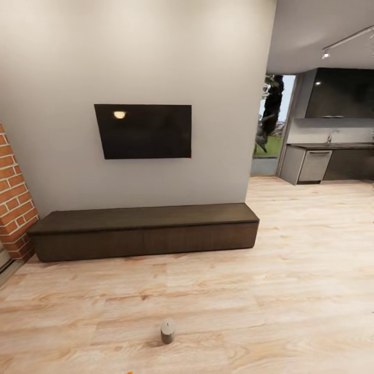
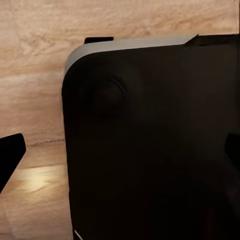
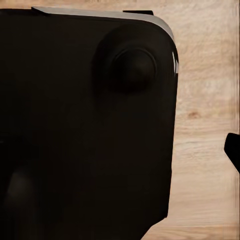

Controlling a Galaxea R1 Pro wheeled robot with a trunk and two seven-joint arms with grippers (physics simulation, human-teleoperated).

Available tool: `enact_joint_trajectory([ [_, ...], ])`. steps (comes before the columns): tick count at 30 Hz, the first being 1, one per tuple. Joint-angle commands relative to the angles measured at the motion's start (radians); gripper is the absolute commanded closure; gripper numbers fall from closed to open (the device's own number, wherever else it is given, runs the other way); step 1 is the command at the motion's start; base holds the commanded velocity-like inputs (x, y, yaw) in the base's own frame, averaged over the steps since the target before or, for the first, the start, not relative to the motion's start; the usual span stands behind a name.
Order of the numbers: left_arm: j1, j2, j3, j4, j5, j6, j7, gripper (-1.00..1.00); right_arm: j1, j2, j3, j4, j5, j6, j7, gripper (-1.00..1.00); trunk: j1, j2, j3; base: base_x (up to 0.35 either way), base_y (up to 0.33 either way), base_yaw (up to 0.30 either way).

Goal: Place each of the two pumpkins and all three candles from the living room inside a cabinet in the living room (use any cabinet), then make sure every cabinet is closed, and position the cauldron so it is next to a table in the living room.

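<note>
Dark brown cabinet (image 1: 144, 231) shut against wall, 1 candle (image 1: 168, 331) upright on open floor (image 1: 291, 291)

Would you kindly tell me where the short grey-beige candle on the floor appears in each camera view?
Head view: the short grey-beige candle stands upright on the pale wooden floor, low and centre, well in front of the long dark brown cabinet.
Left wrist view: not in it.
Right wrist view: not in it.
Shared landmark: the pale wooden floor.
</note>
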Motion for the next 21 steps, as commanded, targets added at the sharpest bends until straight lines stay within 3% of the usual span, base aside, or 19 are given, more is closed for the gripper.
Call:
enact_joint_trajectory([
  [1, 0.0, 0.0, -0.001, 0.0, -0.001, -0.006, 0.0, -1.0, -0.001, 0.0, 0.0, 0.001, 0.0, -0.003, 0.0, -1.0, 0.0, 0.0, -0.001, 0.096, -0.296, -0.138],
  [15, 0.0, -0.017, -0.006, -0.037, -0.006, -0.01, 0.012, -1.0, -0.001, 0.0, -0.002, 0.0, -0.002, -0.003, 0.0, -1.0, 0.0, 0.0, -0.001, 0.12, -0.298, -0.271],
  [21, 0.0, -0.019, -0.006, -0.046, -0.033, -0.01, 0.012, -1.0, -0.001, 0.001, -0.002, 0.0, -0.002, -0.005, 0.0, -1.0, 0.0, 0.0, -0.001, 0.142, -0.298, -0.265],
])
